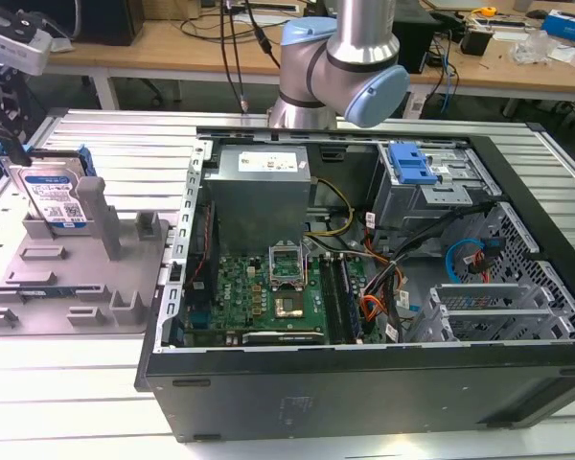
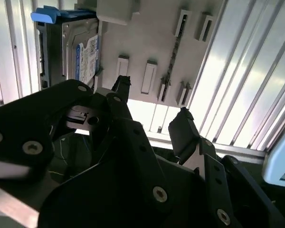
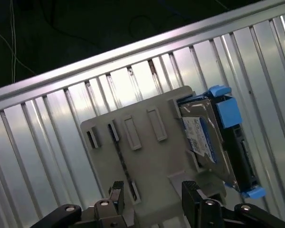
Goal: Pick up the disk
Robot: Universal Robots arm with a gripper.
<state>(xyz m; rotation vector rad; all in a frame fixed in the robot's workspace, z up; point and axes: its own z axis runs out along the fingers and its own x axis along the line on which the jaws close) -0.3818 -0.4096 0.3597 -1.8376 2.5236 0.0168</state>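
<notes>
The disk [image 1: 53, 196] is a silver hard drive with a white-and-blue label and blue side rails. It stands on edge in a slot of the grey holder tray [image 1: 77, 278] at the exterior view's left. Both wrist views look down on the tray [image 3: 147, 161] [image 2: 147, 38] with the disk [image 3: 213, 137] [image 2: 80, 52] at one end. My gripper [image 3: 154, 192] [image 2: 152, 102] hangs above the tray, open, its two black fingers apart with nothing between them. The disk is off to one side of the fingers, untouched.
An open computer case [image 1: 364, 268] with motherboard, cables and a blue drive caddy [image 1: 412, 163] takes up the middle and the exterior view's right. The tray and case rest on a ribbed aluminium table [image 1: 67, 383]. Wooden workbenches [image 1: 172, 43] stand behind.
</notes>
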